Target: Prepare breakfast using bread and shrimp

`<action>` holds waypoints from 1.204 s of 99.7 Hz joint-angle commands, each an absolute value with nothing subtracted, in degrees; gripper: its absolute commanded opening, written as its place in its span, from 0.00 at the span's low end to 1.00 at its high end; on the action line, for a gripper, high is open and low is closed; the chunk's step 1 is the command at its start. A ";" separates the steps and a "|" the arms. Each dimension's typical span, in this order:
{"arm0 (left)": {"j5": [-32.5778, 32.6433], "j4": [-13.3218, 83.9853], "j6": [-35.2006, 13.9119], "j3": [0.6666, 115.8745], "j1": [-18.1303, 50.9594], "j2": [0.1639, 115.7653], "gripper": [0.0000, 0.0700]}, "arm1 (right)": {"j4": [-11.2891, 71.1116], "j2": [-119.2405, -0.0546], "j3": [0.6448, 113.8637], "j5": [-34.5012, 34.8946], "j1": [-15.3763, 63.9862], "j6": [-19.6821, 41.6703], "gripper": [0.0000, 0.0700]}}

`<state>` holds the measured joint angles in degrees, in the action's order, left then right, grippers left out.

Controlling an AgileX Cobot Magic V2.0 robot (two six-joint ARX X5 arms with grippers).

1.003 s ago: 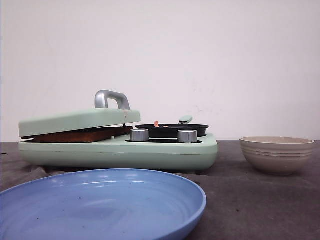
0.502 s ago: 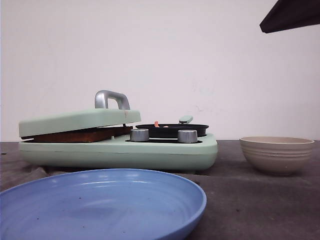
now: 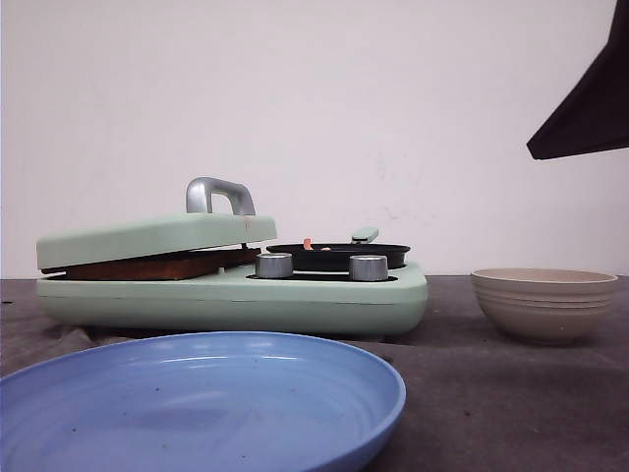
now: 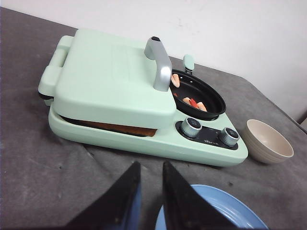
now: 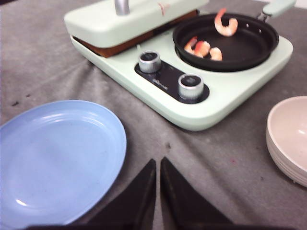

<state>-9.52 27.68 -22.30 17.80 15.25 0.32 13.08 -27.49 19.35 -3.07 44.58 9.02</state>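
Sitting under the green lid (image 4: 112,79) of the cooker: bread (image 4: 117,128). Lying in the black pan (image 5: 230,43) beside that lid: shrimp (image 5: 204,48). Hanging empty: left hand (image 4: 149,191) slightly open, right hand (image 5: 158,191) nearly closed. Best lifting the lid handle (image 4: 160,64) slowly, keeping clear of the pan.

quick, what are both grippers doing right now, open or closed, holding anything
Left gripper: slightly open, holding nothing, above the cloth before the blue plate.
Right gripper: closed, empty, above the cloth between the blue plate and the beige bowl.
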 commanded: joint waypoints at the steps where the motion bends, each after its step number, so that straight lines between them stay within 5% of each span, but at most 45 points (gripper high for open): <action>1: -9.39 27.35 -25.67 17.82 15.38 0.19 0.00 | 12.58 -27.16 19.49 -3.62 45.10 9.69 0.01; 18: -9.65 27.64 -33.54 17.82 15.38 0.19 0.00 | 12.40 -27.20 19.49 -3.68 45.10 9.82 0.01; 97: -9.43 28.08 -33.65 17.80 15.31 0.19 0.00 | 12.19 -27.20 19.49 -3.46 45.10 9.87 0.01; 106: -7.16 29.93 -29.63 17.23 14.15 0.19 0.00 | 12.19 -27.20 19.49 -3.49 45.10 9.87 0.01; 120: 0.91 22.74 -15.62 13.26 10.74 0.19 0.00 | 12.19 -27.20 19.49 -3.46 45.10 9.87 0.01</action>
<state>-1.80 27.09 -26.48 14.85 11.68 0.32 12.95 -27.03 19.35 -3.42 44.58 9.28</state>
